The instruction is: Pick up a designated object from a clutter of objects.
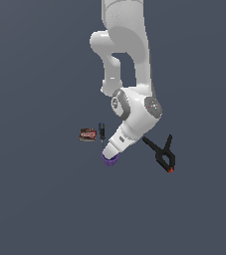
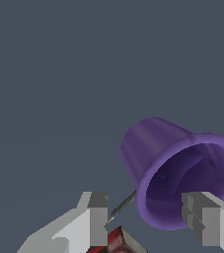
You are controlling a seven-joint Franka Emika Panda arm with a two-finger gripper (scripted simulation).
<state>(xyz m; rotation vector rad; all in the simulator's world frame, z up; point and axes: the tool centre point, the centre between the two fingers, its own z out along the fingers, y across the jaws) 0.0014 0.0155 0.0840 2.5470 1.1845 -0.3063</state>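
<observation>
Over the purple cup, arm bent low, gripper spread.

The scene was viewed from high above in the exterior view, at a distance. The wrist view was held close, and the purple cup was shared.

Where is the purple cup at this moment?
In the exterior view, the purple cup lies right under the gripper, below the screwdriver and left of the black clamp.
</observation>
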